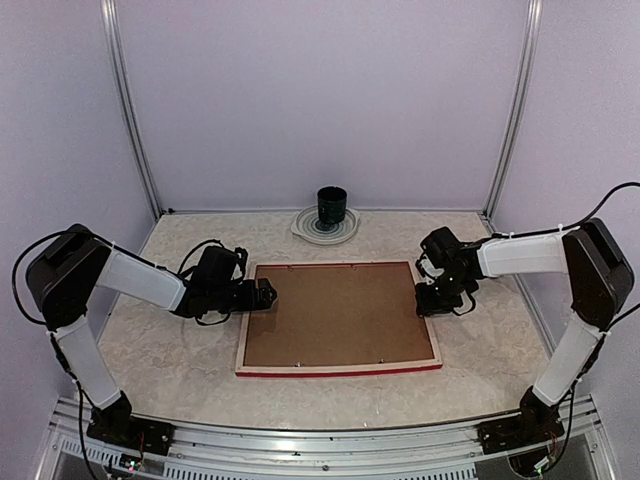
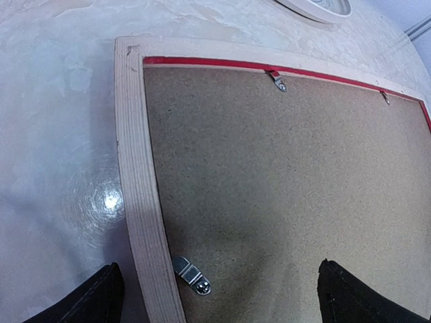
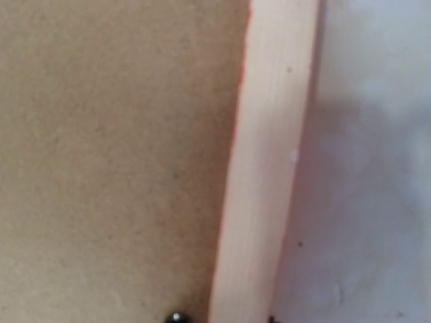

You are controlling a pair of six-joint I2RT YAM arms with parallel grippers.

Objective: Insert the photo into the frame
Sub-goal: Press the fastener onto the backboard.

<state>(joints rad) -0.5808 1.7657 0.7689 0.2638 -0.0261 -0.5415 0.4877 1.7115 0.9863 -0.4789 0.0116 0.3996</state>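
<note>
The frame [image 1: 340, 367] lies face down at mid-worktop with its pale wood back up and a brown backing board [image 1: 335, 315] seated inside. Worktop [image 1: 180, 345] shows along all four edges. The left gripper [image 1: 270, 295] is spread wide over the left rail. The right gripper [image 1: 432, 300] straddles the right rail; whether it is pinching cannot be told. A dark cup [image 1: 332, 208] on a plate [image 1: 300, 228] stands at the far edge, apart from the frame.

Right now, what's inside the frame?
A brown backing board fills the frame, with small metal clips at its edges. Anything under the board is covered.
</note>
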